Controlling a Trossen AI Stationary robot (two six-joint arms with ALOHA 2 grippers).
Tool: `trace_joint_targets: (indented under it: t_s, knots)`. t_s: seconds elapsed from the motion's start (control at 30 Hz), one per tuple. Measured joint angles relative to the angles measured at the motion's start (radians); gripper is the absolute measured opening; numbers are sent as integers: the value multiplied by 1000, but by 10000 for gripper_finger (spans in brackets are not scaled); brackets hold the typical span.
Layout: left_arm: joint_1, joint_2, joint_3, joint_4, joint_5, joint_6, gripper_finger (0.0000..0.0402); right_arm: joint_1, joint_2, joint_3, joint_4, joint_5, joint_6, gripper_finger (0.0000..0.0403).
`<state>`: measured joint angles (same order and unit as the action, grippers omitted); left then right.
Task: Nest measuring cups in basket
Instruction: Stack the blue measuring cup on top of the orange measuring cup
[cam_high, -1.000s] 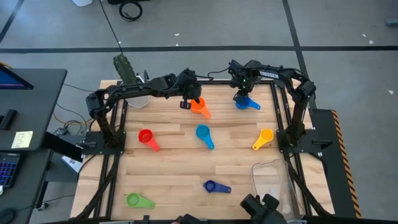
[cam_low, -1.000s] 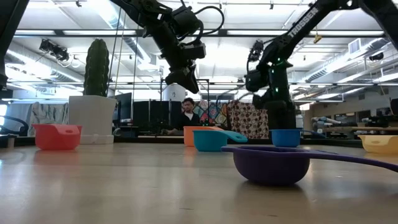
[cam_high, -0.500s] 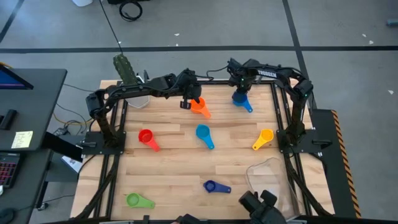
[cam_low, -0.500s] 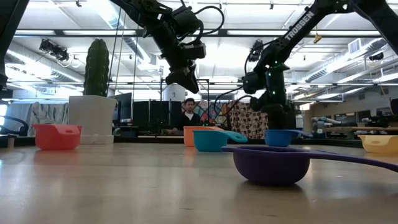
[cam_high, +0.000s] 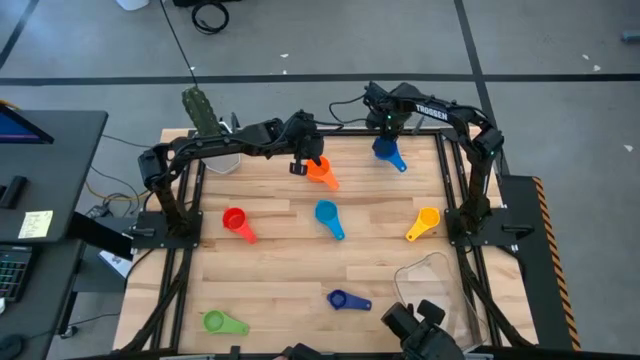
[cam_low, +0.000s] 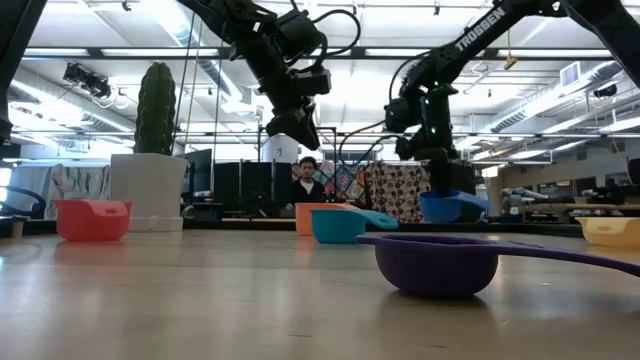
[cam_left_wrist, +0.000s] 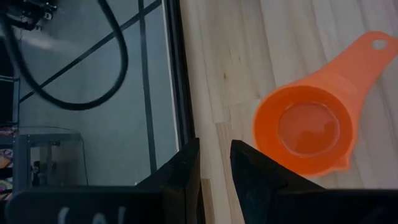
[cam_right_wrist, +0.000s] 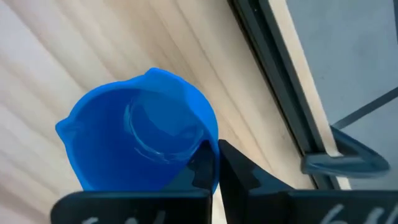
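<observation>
My right gripper (cam_high: 385, 138) is shut on the blue cup (cam_high: 389, 152) (cam_low: 450, 206) above the table's far right part. My left gripper (cam_high: 300, 160) (cam_left_wrist: 214, 168) hangs a little open, nothing between its fingers, just left of the orange cup (cam_high: 321, 171) (cam_left_wrist: 311, 127), which sits upright on the table near the far edge. Red (cam_high: 235, 221), light blue (cam_high: 327, 216), yellow (cam_high: 424, 222), dark blue (cam_high: 344, 299) and green (cam_high: 220, 322) cups rest on their bottoms across the table. The clear basket (cam_high: 435, 282) stands at the near right corner. My right gripper pinches the blue cup's wall at the rim (cam_right_wrist: 213, 148), one finger inside the bowl and one outside. The fingers come from above, pointing down. The cup hangs clear of the table, tilted, its handle (cam_high: 399, 164) slanting toward the near right.
A cactus (cam_high: 200, 112) in a white pot (cam_low: 145, 190) stands at the table's far left corner. The table's dark frame rail (cam_right_wrist: 280, 93) runs close behind the blue cup. A person (cam_low: 305, 182) sits in the room beyond the table. Bare wood lies between the cups.
My right gripper has gone up and a little toward the table's far edge with the blue cup. The cup stood on the table a second ago; now it is lifted clear and tilted, and its handle has swung from pointing right toward the near right.
</observation>
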<state>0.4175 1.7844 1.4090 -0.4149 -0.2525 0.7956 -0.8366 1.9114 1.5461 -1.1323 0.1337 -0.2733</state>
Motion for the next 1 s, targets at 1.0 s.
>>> trace_joint_targets:
  t_s: [1.0]
  knots:
    - [133,-230,0,-357,16,-288,94,235,2,228,45,-212,151,13]
